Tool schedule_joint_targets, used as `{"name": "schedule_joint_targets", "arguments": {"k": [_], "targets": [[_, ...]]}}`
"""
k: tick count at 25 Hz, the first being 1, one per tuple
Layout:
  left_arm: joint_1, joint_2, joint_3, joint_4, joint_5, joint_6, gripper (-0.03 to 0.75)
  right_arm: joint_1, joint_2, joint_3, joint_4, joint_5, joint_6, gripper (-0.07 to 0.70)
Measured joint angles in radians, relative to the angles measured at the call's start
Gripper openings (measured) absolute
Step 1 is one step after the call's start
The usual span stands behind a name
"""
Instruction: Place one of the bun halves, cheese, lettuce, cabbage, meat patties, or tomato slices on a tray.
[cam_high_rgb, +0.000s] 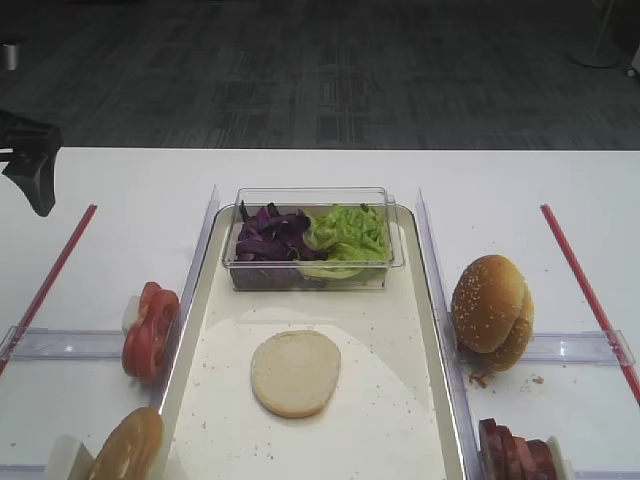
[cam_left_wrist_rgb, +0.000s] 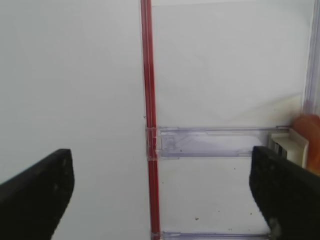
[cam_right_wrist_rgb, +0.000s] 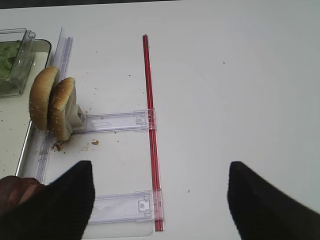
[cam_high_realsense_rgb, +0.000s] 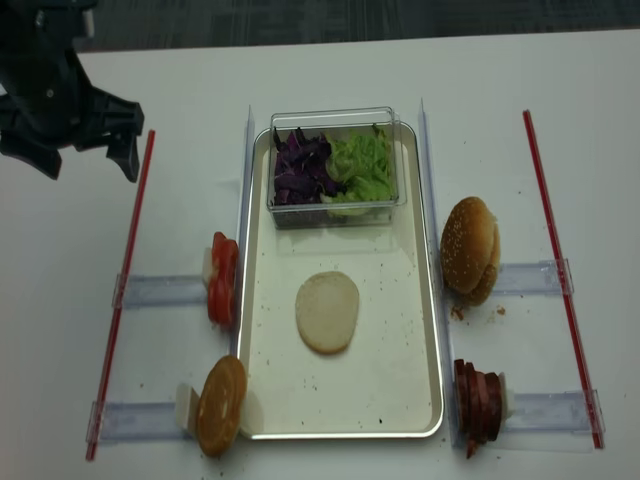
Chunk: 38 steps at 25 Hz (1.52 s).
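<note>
Bun half (cam_high_realsense_rgb: 327, 311) flat on the cream tray (cam_high_realsense_rgb: 410, 330), cut face up, about in the middle – touching nothing else. Behind it, on the same tray, clear box (cam_high_realsense_rgb: 335, 165) with purple cabbage (cam_high_realsense_rgb: 297, 166) on the left and green lettuce (cam_high_realsense_rgb: 360, 165) on the right. Tomato slices (cam_high_realsense_rgb: 222, 279) just outside the left rim, meat patties (cam_high_realsense_rgb: 479, 404) outside the right rim. Left gripper (cam_high_realsense_rgb: 85, 160) above the bare table far left – jaws spread wide, empty. Right gripper (cam_right_wrist_rgb: 160, 200) also spread, holding nothing.
</note>
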Motion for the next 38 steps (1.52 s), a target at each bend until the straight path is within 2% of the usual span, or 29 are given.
{"name": "schedule_joint_targets", "arguments": {"k": [3,9,19,25,29,38], "targets": [[0.000,-0.047,0.038,0.000,0.000,-0.004,0.653,0.000,0.000,0.000,0.000,0.000,0.000,0.571],[0.000,-0.185,0.195,0.012,0.002,-0.024,0.653,0.000,0.000,0.000,0.000,0.000,0.000,0.571],[0.000,-0.535,0.563,0.012,-0.058,-0.046,0.653,0.000,0.000,0.000,0.000,0.000,0.000,0.571],[0.000,-0.762,0.740,0.001,-0.078,-0.059,0.653,0.000,0.000,0.000,0.000,0.000,0.000,0.571],[0.000,-0.923,0.818,-0.014,-0.078,-0.063,0.653,0.000,0.000,0.000,0.000,0.000,0.000,0.571],[0.000,-1.240,0.913,-0.016,-0.038,-0.063,0.653,0.000,0.000,0.000,0.000,0.000,0.000,0.571]]}}
